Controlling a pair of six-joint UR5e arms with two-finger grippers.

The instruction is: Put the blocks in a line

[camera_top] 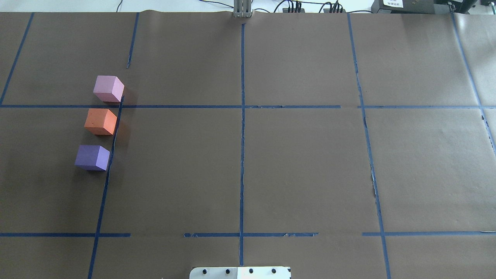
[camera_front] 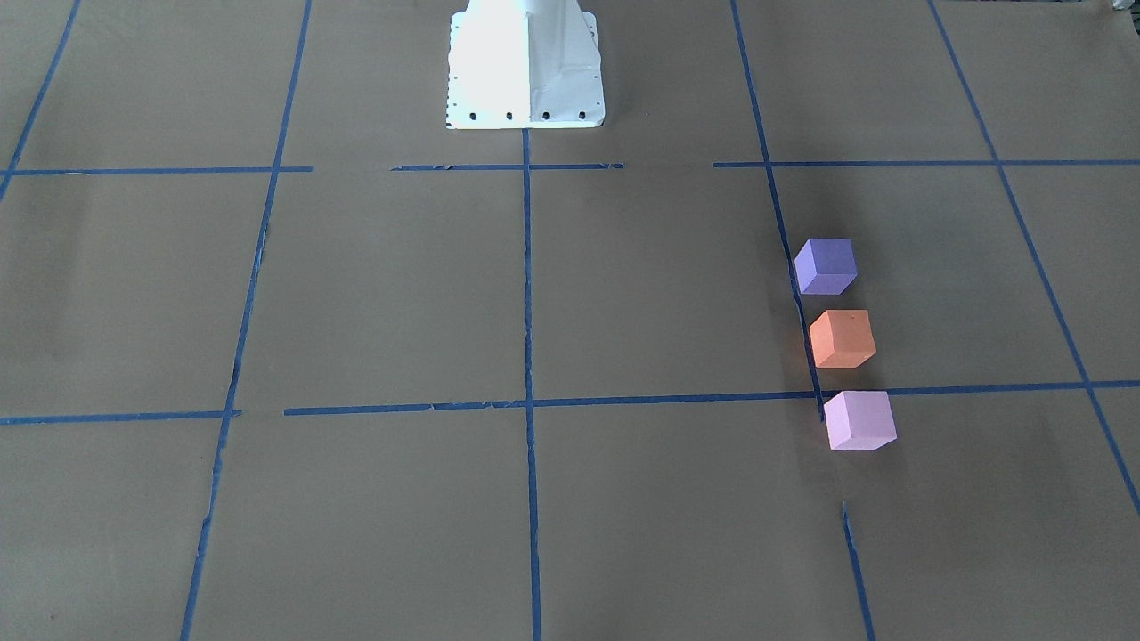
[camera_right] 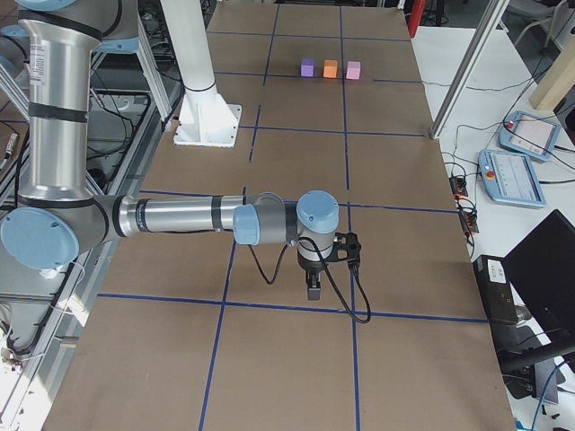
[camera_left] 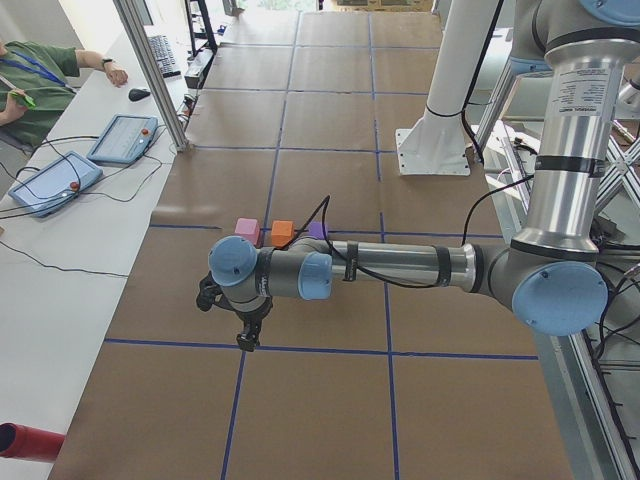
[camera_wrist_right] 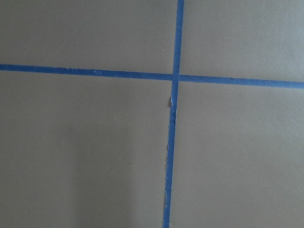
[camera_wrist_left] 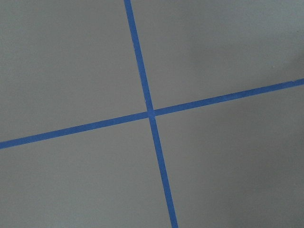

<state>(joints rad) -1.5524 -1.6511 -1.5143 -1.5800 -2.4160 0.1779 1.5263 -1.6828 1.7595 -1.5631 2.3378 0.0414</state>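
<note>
Three cubes stand in a straight row beside a blue tape line on the brown paper, apart from each other: the dark violet-purple block (camera_front: pixel 826 265), the orange block (camera_front: pixel 842 338) in the middle, and the pale pink-lilac block (camera_front: pixel 859 419). The overhead view shows the same row at the left: pink (camera_top: pixel 108 88), orange (camera_top: pixel 100 121), purple (camera_top: pixel 92 157). My left gripper (camera_left: pixel 245 335) hangs over the paper, well away from the blocks. My right gripper (camera_right: pixel 313 287) hangs over the far end of the table. Each shows only in a side view, so I cannot tell if it is open or shut. Both wrist views show only paper and tape.
The white robot base (camera_front: pixel 525 67) stands at the table's middle edge. A side desk with teach pendants (camera_left: pixel 122 138) and a seated operator runs along the far side. A metal post (camera_left: pixel 150 70) stands at that edge. Blue tape lines cross the paper.
</note>
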